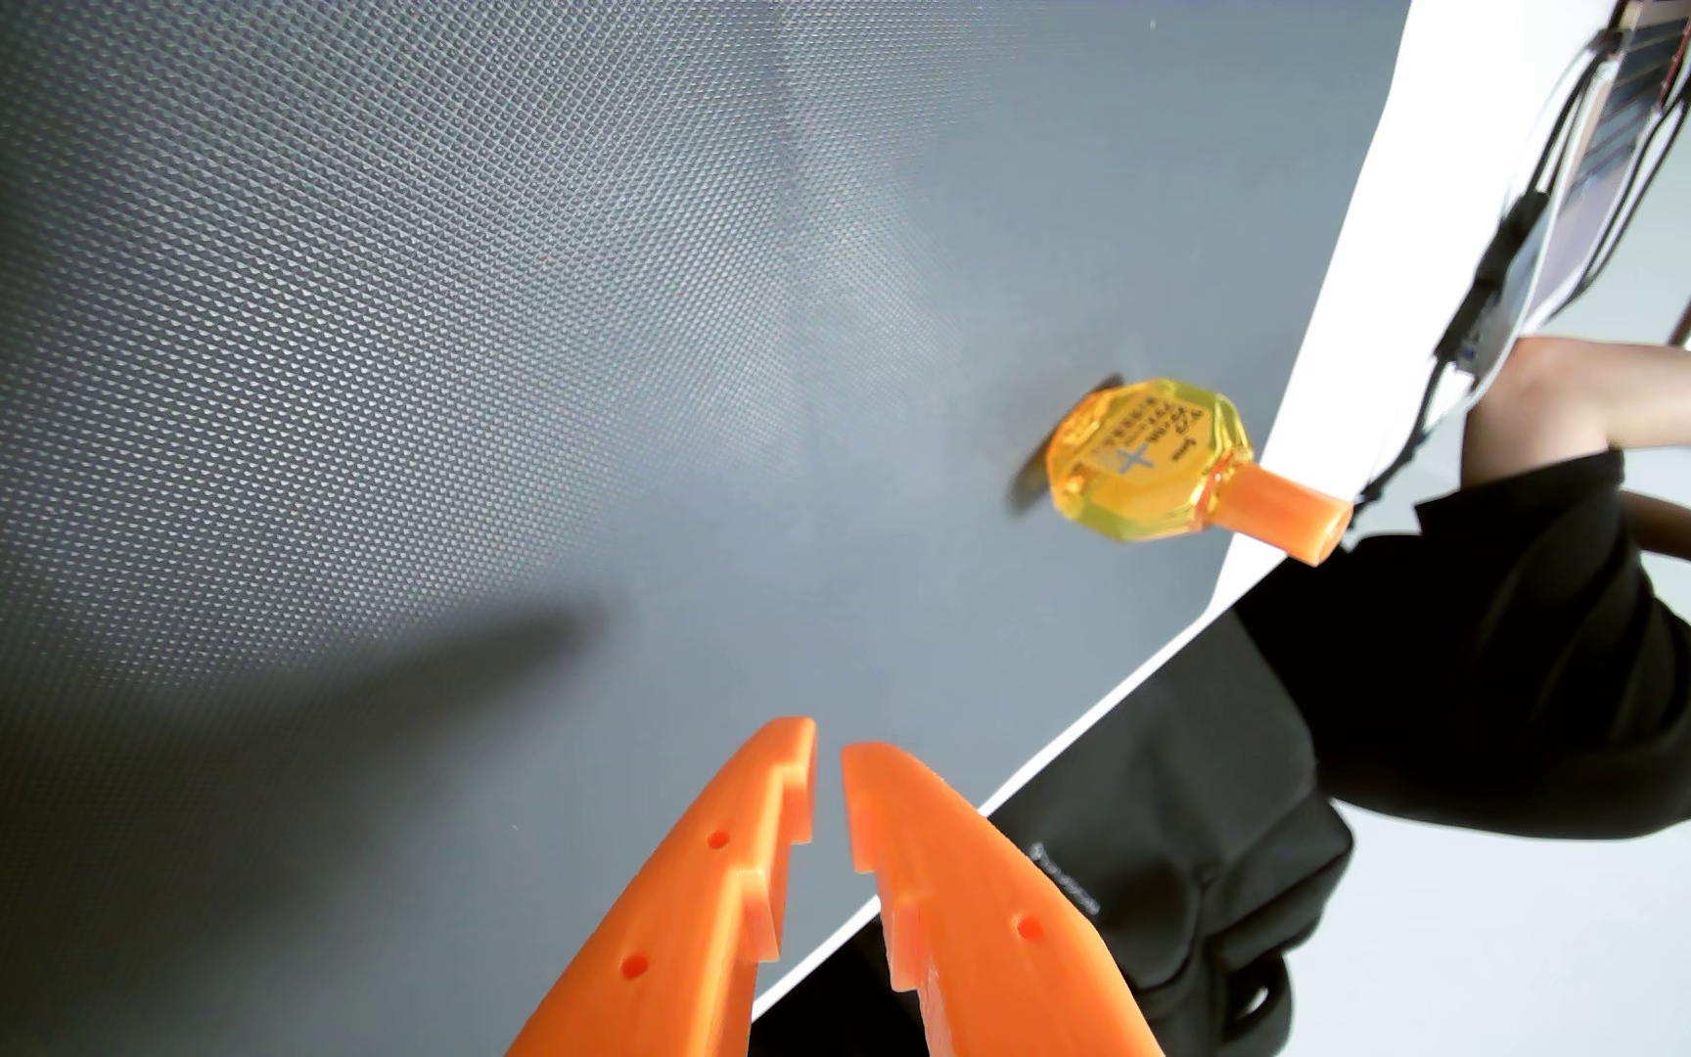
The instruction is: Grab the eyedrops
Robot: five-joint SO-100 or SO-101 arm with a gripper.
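The eyedrops [1141,459] are a small faceted yellow bottle with an orange cap, standing on the grey textured mat near its right edge, cap pointing right in the wrist view. My gripper [828,747] enters from the bottom, its two orange toothed fingers [719,874] nearly together with only a narrow gap and nothing between them. The bottle sits well above and to the right of the fingertips, apart from them.
The grey mat [414,407] lies on a white table [1350,305] whose edge runs diagonally at right. Beyond the edge are a person in black clothing [1533,650], a black bag [1177,864], and cables with a laptop [1573,203] at top right.
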